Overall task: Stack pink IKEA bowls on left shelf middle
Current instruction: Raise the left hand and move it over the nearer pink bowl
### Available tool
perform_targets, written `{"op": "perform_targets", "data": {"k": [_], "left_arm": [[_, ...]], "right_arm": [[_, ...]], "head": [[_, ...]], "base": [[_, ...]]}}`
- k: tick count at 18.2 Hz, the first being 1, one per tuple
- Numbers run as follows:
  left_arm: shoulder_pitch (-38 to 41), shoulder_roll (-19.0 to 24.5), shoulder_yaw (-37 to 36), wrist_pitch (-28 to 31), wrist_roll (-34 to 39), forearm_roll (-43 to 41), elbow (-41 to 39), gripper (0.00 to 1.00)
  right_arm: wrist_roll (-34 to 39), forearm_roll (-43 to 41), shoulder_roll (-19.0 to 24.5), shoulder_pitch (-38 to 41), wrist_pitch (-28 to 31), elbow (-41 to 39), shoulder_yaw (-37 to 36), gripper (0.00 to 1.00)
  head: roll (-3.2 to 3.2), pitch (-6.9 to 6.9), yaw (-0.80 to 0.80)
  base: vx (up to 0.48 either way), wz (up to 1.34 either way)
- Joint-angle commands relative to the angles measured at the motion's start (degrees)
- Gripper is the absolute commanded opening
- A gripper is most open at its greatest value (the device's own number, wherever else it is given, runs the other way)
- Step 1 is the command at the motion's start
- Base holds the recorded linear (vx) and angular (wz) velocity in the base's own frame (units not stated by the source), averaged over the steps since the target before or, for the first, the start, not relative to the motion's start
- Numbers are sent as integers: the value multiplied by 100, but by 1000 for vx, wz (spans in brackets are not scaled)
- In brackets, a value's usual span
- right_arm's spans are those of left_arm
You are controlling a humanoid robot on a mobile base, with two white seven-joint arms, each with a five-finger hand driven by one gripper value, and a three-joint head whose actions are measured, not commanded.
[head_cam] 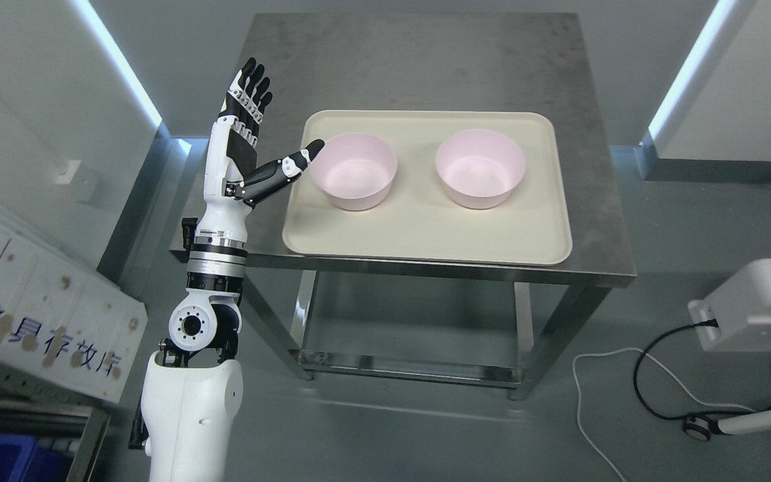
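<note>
Two pink bowls stand upright on a cream tray [425,227] on a steel table. The left bowl [353,170] and the right bowl [480,167] are a hand's width apart. My left hand [272,124] is raised over the table's left part, fingers [251,84] straight and pointing away, thumb stretched right with its tip just at the left bowl's rim. The hand is open and holds nothing. The right arm does not show.
The steel table [593,221] has a lower rail between its legs. A white sign with blue characters [37,321] leans at the lower left, over a shelf edge. A white device [760,304] with black and white cables lies on the floor at right.
</note>
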Motion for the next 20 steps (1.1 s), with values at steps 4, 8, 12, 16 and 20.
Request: {"op": "perform_targets", "data": {"k": [4,8,12,16,20], "left_arm": [[-149,100,-486,123,-43,-8,-37,100],[-492,100,-1190,202,-43,-17,-11,100],[-511,100,-1384,176,-43,-17,-11,100],[-625,100,-1349,211,-34,-26,-2,100],[-844,100,-1340,229,-26,-35,86,100]], "right_arm": [[-1,-9,-100,0,2,-100,-26,100],[-1,-9,-100,0,2,-100,-26,100],[-1,-9,-100,0,2,-100,-26,100],[-1,-9,-100,0,2,-100,-26,100],[-1,-9,-100,0,2,-100,-26,100]], "head": [[0,0,0],[0,0,0],[0,0,0],[0,0,0],[0,0,0]], "base": [[-112,726],[-156,694],[-91,252],[-39,-52],[-39,-210]]}}
